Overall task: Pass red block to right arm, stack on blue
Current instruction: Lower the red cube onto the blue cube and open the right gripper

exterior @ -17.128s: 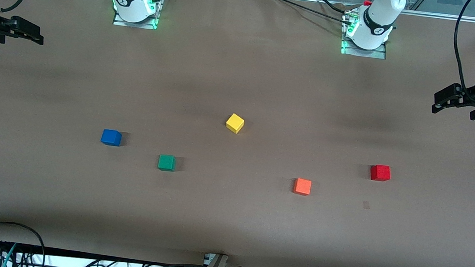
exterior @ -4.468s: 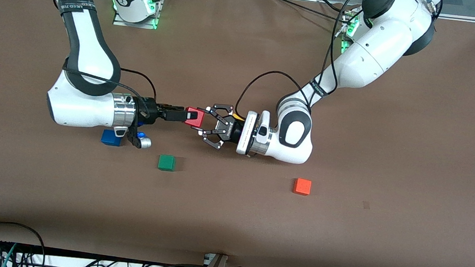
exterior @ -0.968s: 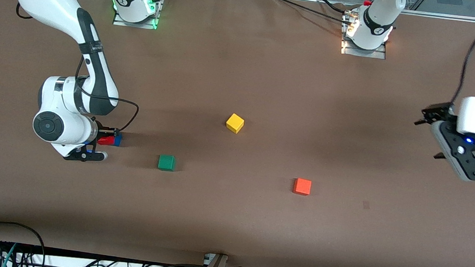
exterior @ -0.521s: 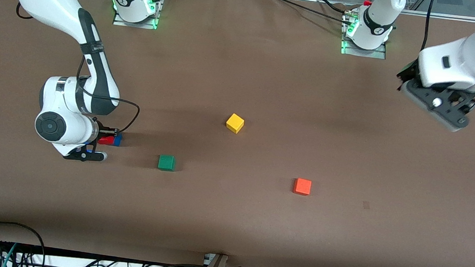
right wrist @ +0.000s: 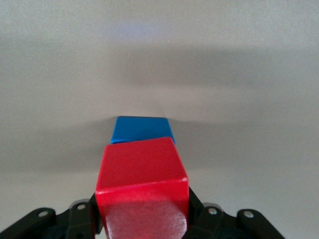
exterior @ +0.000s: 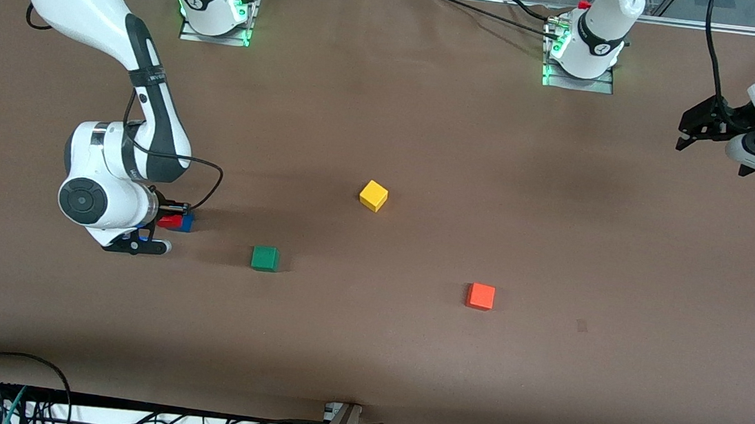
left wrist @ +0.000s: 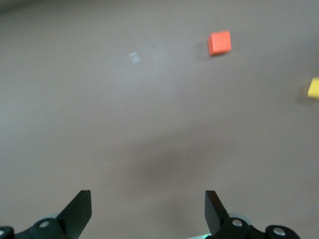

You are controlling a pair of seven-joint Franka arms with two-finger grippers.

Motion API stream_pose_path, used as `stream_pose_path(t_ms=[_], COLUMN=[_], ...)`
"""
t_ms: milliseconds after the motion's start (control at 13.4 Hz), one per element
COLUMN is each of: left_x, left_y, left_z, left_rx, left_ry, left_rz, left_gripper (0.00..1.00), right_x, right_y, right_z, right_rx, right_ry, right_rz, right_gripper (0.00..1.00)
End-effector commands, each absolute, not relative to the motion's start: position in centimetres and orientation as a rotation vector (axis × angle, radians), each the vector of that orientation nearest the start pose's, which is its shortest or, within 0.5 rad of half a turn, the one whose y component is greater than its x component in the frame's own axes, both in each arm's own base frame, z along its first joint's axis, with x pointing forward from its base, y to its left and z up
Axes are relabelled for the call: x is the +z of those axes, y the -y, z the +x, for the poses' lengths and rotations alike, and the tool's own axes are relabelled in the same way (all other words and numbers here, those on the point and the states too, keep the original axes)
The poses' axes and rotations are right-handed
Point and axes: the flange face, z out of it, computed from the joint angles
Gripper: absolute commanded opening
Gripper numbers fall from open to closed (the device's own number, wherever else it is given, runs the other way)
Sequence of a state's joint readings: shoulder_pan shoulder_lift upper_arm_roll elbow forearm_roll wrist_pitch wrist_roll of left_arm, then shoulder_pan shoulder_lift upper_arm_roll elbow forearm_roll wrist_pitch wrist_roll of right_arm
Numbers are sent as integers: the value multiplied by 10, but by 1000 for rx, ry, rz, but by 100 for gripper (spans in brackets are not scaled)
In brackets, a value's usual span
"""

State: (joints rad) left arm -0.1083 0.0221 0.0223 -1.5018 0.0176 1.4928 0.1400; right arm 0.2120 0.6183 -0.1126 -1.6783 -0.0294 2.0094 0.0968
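Brown table (exterior: 364, 349): at mid-left of the frame the right gripper (exterior: 169, 214) clamps the red block (exterior: 169, 222) over the blue block (exterior: 186, 223); upper right, the left gripper (exterior: 694, 126) hangs open

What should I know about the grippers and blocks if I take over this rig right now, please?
Right gripper: shut on the red block, over the blue block at the right arm's end of the table.
Left gripper: open, empty, up over the left arm's end; that arm waits.
Done: handover to the right arm.
Left: whether red already rests on blue is unclear; seat it, release, lift away.
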Motion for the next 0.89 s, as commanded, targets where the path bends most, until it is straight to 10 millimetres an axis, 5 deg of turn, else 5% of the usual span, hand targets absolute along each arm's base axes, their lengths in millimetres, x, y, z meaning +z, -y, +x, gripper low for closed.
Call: stream_pose_path(t_ms=[0, 670, 745, 819], left_x=[649, 648, 650, 650], left_y=[45, 41, 41, 40], left_z=[538, 544, 545, 548], left_rx=[-5, -15, -15, -18], left_ry=[-210, -147, -145, -142], left_rz=[-3123, -3120, -3122, -3120], left_gripper=[100, 100, 100, 100], right_x=[226, 226, 228, 230], right_y=[-69, -73, -73, -74], right_z=[640, 638, 640, 642], right_rx=[450, 465, 461, 448], right_ry=[25, -35, -35, -30], right_rz=[-3254, -3281, -3281, -3281], right_gripper=[0, 0, 19, 58])
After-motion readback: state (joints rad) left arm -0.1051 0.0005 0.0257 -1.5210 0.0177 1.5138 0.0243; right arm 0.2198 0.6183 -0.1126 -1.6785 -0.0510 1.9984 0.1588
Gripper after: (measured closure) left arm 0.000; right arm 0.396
